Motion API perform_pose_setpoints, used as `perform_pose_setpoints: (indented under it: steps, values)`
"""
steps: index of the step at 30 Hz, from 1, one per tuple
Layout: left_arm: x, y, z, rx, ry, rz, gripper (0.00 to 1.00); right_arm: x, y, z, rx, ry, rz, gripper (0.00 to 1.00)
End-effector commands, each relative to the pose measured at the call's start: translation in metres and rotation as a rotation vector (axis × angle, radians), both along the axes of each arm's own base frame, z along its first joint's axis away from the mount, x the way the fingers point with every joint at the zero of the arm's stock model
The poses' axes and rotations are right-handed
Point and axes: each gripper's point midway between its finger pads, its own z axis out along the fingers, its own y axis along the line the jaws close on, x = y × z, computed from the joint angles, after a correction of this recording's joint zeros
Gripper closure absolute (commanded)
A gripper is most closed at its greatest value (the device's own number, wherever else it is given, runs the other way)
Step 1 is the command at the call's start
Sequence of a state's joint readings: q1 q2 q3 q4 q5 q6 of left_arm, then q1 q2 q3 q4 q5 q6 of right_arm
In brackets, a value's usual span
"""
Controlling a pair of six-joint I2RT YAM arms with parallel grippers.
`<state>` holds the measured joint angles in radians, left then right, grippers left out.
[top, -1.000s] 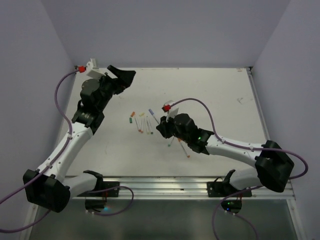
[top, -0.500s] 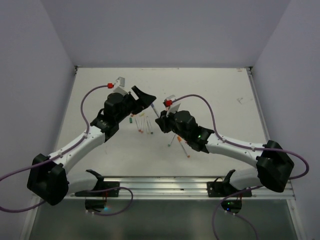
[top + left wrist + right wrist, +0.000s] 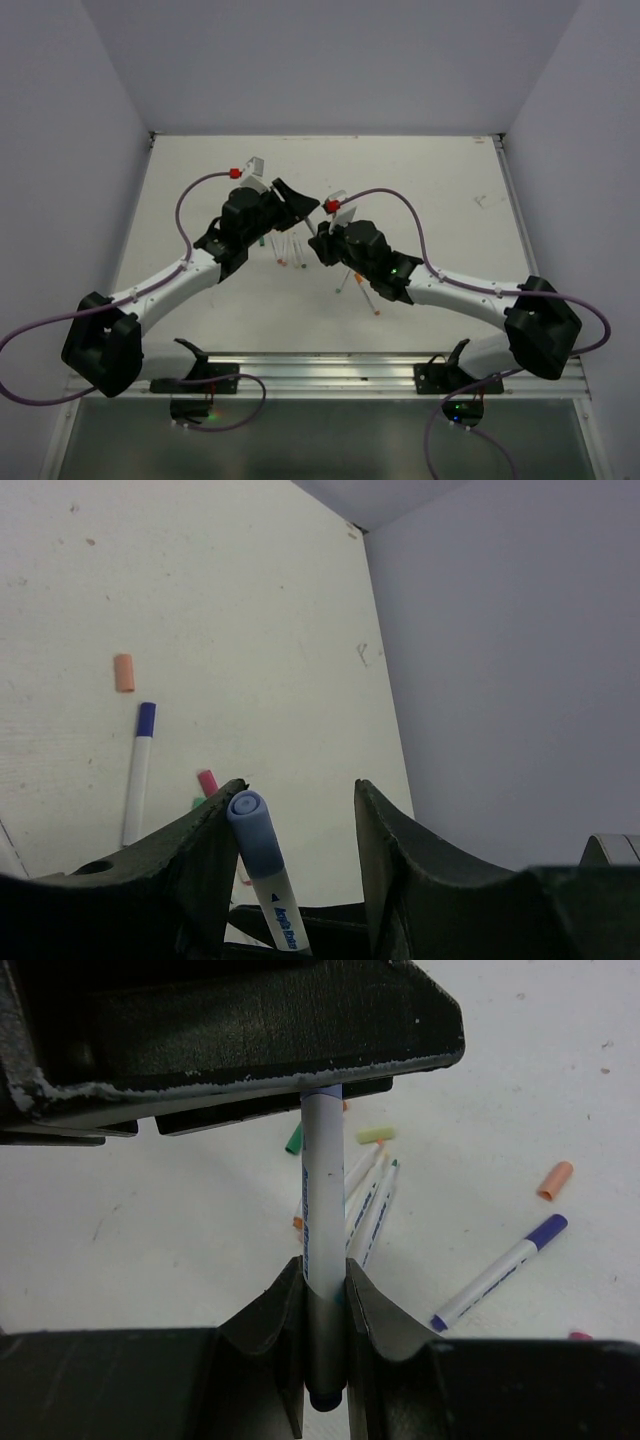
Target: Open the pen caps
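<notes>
My right gripper point(image 3: 323, 1265) is shut on the white barrel of a pen point(image 3: 322, 1190) and holds it up off the table. The pen's blue cap point(image 3: 247, 825) stands between the fingers of my left gripper point(image 3: 300, 785). The cap lies against the left finger, and a wide gap separates it from the right finger, so this gripper is open. From above, the left gripper point(image 3: 295, 205) and right gripper point(image 3: 322, 240) meet tip to tip over the table's middle. Loose pen caps lie on the table: an orange one point(image 3: 123, 672), a pink one point(image 3: 207, 782) and a pale green one point(image 3: 375, 1135).
A capped pen with a dark blue cap lies to the right of the held pen. Several more white pens point(image 3: 285, 250) lie below the grippers, and others point(image 3: 365, 290) rest near the right arm. The white table point(image 3: 450, 200) ends at walls on three sides.
The left arm has swung from the left to the middle and put its fingers around the held pen's cap. Its jaws have narrowed. The right gripper has kept its hold.
</notes>
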<state>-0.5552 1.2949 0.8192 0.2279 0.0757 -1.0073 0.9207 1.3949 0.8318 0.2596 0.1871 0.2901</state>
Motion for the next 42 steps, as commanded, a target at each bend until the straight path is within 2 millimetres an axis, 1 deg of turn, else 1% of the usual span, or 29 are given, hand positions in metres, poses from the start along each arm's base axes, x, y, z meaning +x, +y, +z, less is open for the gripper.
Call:
perform_pose_setpoints:
  steps: [1,5,10,12,16,19,20,23,24,25,27,28,29,34,38,42]
  values:
    - [0.007,-0.008,0.037,-0.039,-0.111,-0.015,0.50,0.006,0.011,0.022,0.046,-0.036,0.019,1.00]
    - [0.005,-0.010,0.040,-0.022,-0.137,-0.034,0.56,0.003,0.015,0.013,0.030,-0.016,0.038,1.00]
    - [0.007,-0.009,0.044,0.009,-0.161,-0.034,0.58,0.001,0.018,0.003,0.012,0.006,0.060,1.00]
    - [0.008,-0.008,0.049,0.016,-0.180,-0.030,0.59,0.000,0.019,0.001,0.009,0.011,0.068,1.00]
    - [0.009,-0.009,0.056,0.026,-0.203,-0.039,0.62,-0.001,0.021,-0.005,-0.002,0.025,0.079,1.00]
    - [0.008,-0.014,0.057,0.025,-0.214,-0.061,0.67,-0.001,0.023,-0.007,-0.007,0.031,0.083,1.00]
    - [0.008,-0.016,0.056,0.028,-0.212,-0.068,0.68,0.000,0.024,-0.005,-0.003,0.029,0.081,1.00]
    - [0.004,-0.024,0.055,0.035,-0.221,-0.095,0.74,0.001,0.025,-0.005,-0.003,0.030,0.083,1.00]
    - [0.002,-0.026,0.053,0.041,-0.221,-0.104,0.78,0.001,0.025,-0.005,-0.003,0.030,0.083,0.99]
    - [0.001,-0.028,0.054,0.043,-0.225,-0.110,0.80,0.001,0.026,-0.004,-0.002,0.030,0.086,0.98]
    - [0.000,-0.030,0.053,0.063,-0.240,-0.124,0.87,0.000,0.026,-0.003,-0.003,0.031,0.086,0.97]
    - [-0.002,-0.032,0.053,0.067,-0.243,-0.138,0.88,0.001,0.026,-0.003,-0.002,0.029,0.081,0.95]
    - [-0.001,-0.033,0.050,0.083,-0.251,-0.146,0.92,0.002,0.025,-0.003,-0.004,0.029,0.079,0.93]
    - [-0.006,-0.038,0.049,0.108,-0.276,-0.199,0.97,0.001,0.023,-0.001,-0.001,0.030,0.073,0.85]
    - [-0.010,-0.041,0.043,0.123,-0.283,-0.232,1.00,0.002,0.023,0.001,-0.002,0.029,0.067,0.85]
    - [-0.013,-0.044,0.040,0.135,-0.286,-0.262,1.00,0.002,0.023,0.001,-0.001,0.030,0.066,0.80]
